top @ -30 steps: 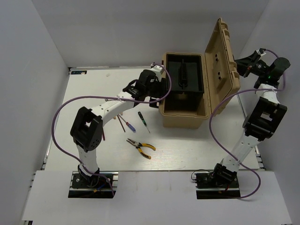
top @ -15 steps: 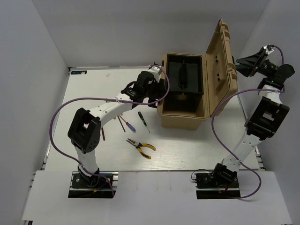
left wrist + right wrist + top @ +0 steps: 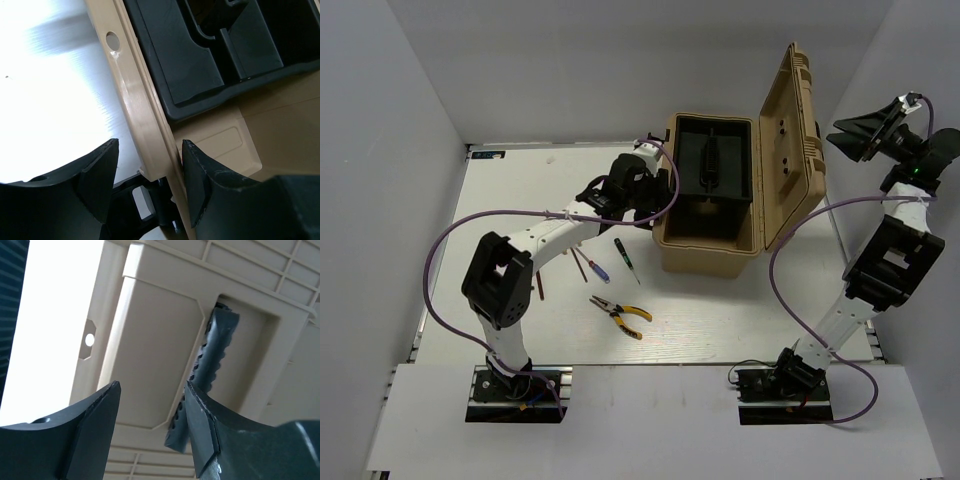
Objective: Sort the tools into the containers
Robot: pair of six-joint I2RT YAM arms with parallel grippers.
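Yellow-handled pliers (image 3: 622, 317), a green/black-handled screwdriver (image 3: 625, 257) and a blue/red-handled screwdriver (image 3: 593, 268) lie on the table left of the open tan toolbox (image 3: 710, 250). A thin dark tool (image 3: 540, 290) lies further left; I cannot tell what it is. My left gripper (image 3: 658, 203) is open and empty, its jaws straddling the toolbox's left wall (image 3: 142, 120), with the right finger (image 3: 200, 175) against it. My right gripper (image 3: 844, 140) is open and empty, held high beside the raised lid (image 3: 798, 130), facing the lid's black handle (image 3: 207, 365).
A black tray (image 3: 715, 160) fills the back of the toolbox, also seen in the left wrist view (image 3: 200, 55). The upright lid stands between the two arms. White walls close in the table at the left, back and right.
My right gripper has swung up and to the right, a little away from the lid. My left gripper has barely shifted at the toolbox wall. The tools have not moved.
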